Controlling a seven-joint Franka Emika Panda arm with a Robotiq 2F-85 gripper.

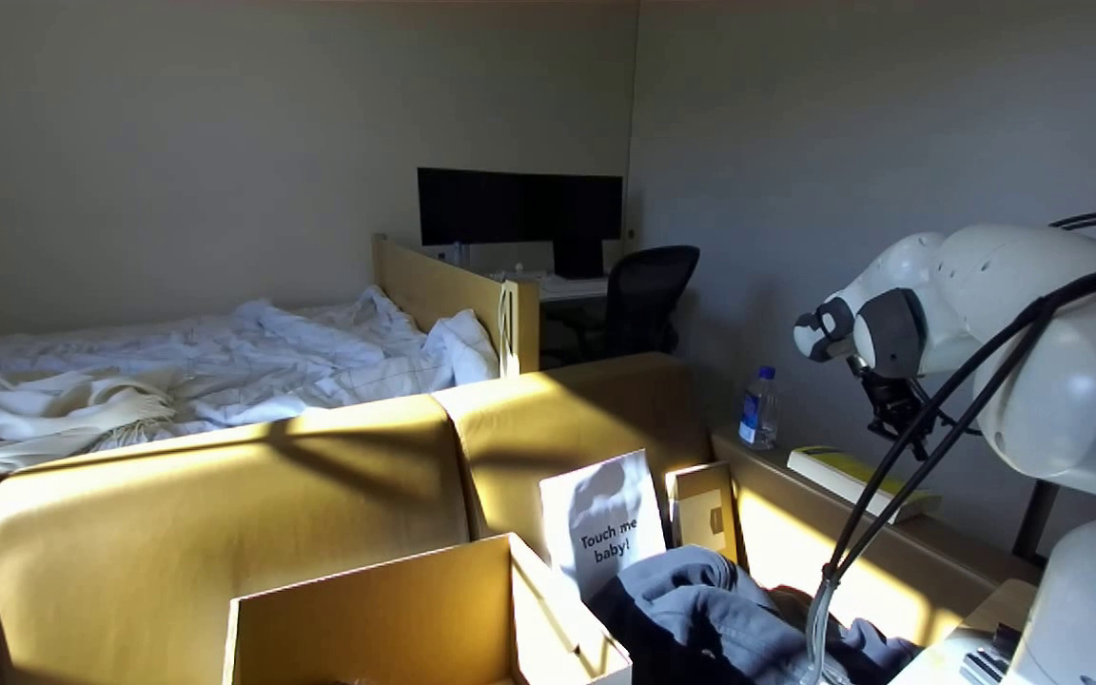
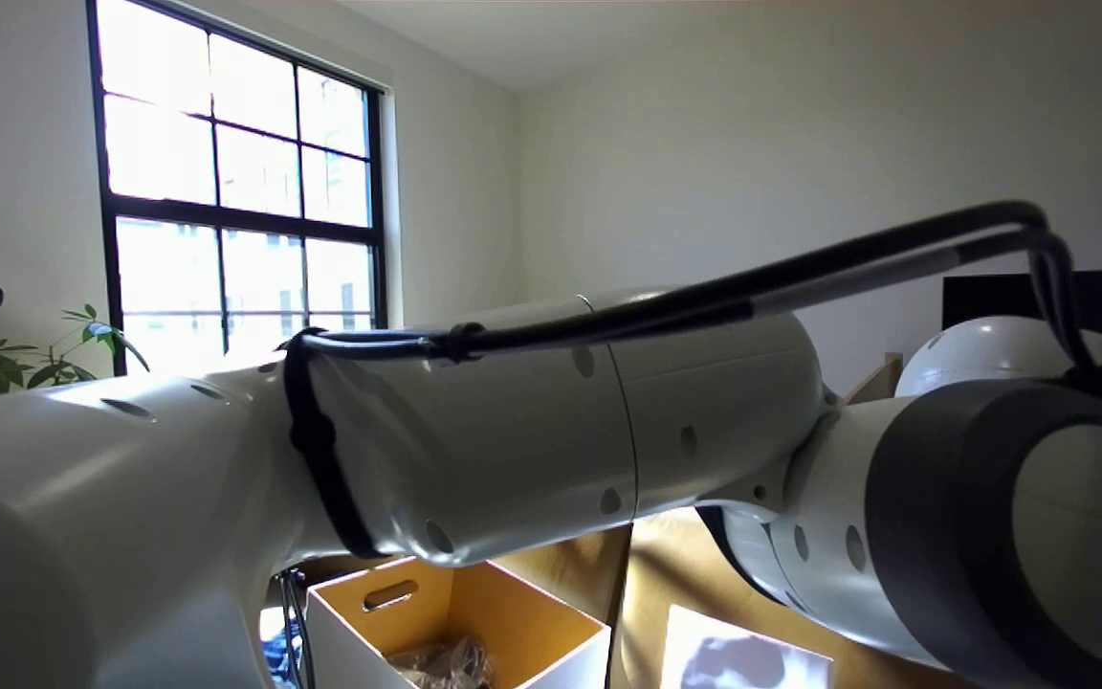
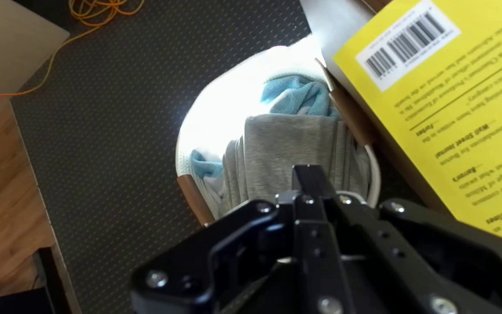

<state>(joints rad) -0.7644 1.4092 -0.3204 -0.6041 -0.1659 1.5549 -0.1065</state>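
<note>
Yellow book [image 3: 451, 126] at 2 o'clock from the fingers [image 3: 314, 181], wrist view.
Long axis apparently 11-to-5 o'clock, though partly out of view; fingers narrow, nothing seen between them.

White arm [image 2: 532, 440] bent, black end effector [image 3: 313, 178] slanting downward, jaws together

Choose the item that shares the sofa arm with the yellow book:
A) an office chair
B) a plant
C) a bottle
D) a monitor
C: in an exterior view, the bottle stands upright on the sofa arm, near the yellow book lying there.
</note>
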